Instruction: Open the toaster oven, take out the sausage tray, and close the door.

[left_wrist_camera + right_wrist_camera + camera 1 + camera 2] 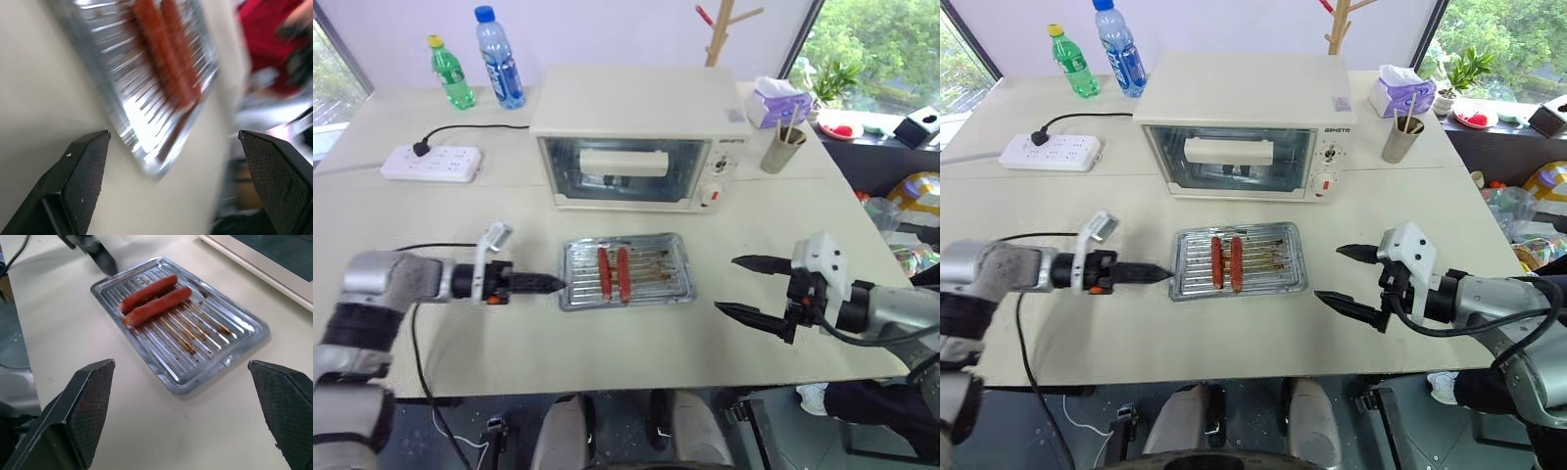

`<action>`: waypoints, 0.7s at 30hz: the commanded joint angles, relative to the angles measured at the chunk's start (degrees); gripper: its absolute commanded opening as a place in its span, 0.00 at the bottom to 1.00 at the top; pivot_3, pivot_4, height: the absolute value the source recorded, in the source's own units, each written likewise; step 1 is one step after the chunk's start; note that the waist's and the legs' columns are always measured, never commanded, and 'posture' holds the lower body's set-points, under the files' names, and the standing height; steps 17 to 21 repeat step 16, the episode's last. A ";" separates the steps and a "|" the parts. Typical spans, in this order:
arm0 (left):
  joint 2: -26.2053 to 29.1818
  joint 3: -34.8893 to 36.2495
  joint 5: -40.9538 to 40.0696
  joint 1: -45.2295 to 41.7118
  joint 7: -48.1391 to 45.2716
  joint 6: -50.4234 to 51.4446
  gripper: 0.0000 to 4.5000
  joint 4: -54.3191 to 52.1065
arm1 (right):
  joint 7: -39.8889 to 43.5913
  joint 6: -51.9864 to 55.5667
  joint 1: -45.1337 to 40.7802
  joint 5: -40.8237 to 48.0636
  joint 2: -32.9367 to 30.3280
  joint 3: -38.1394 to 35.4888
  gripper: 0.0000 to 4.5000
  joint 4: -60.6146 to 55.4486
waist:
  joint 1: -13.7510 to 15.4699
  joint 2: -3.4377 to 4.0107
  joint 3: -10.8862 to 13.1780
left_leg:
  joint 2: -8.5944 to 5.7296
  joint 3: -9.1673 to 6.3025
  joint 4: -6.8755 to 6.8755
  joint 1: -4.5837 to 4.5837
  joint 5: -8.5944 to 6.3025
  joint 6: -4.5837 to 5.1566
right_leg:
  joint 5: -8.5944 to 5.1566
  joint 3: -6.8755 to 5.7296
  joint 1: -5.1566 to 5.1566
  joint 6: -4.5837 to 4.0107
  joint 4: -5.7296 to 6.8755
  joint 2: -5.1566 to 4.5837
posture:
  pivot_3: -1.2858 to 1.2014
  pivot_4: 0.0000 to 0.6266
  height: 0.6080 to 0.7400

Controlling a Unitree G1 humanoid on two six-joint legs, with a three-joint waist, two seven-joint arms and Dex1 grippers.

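The sausage tray (pixel 651 274), silvery and ridged, lies flat on the table in front of the toaster oven (pixel 626 108) with two red sausages (pixel 614 273) side by side on its left half. The oven's glass door (pixel 607 176) stands upright against the front, its white bar handle (pixel 625 162) across the window. My left gripper (pixel 556 284) points at the tray's left edge from just beside it; the left wrist view shows its fingers (pixel 85 166) wide open with nothing between them. My right gripper (pixel 726 285) hovers open to the right of the tray, apart from it.
At the back left stand a white power strip (pixel 431 163) with a black cable, a green bottle (pixel 452 73) and a blue bottle (pixel 499 59). A tissue box (pixel 778 101) and a metal cup (pixel 783 149) stand right of the oven. The table's front edge (pixel 636 377) runs nearer to me than the grippers.
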 commanded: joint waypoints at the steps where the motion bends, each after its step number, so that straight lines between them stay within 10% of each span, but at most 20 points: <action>1: 7.40 1.74 9.05 7.88 -4.49 -15.06 0.99 -3.05 | 2.22 -1.58 -2.14 -0.04 -1.65 -0.37 1.00 1.82 | -0.11 0.03 0.00 | 0.03 0.02 -0.02 0.00 0.00 0.00 | -0.01 0.00 0.00 -0.02 0.00 0.00 | 0.52 0.24 0.87; 11: 15.94 20.67 2.52 6.21 -11.02 -18.57 0.99 -10.60 | 13.88 3.11 -15.90 5.47 -8.66 0.77 1.00 11.78 | 1.74 0.16 0.20 | -0.05 0.03 0.00 -0.35 -0.03 0.04 | -0.07 -0.03 -0.23 -0.10 -0.12 -0.25 | 0.52 0.24 0.87; 21: 18.43 24.64 1.34 5.03 -13.09 -17.45 0.99 -12.35 | 19.56 3.14 -21.01 4.93 -11.48 3.74 1.00 15.59 | 1.52 0.18 0.21 | -0.18 0.24 0.02 -0.38 -0.12 0.22 | -0.01 -0.03 -0.23 0.13 -0.13 -0.22 | 0.52 0.24 0.87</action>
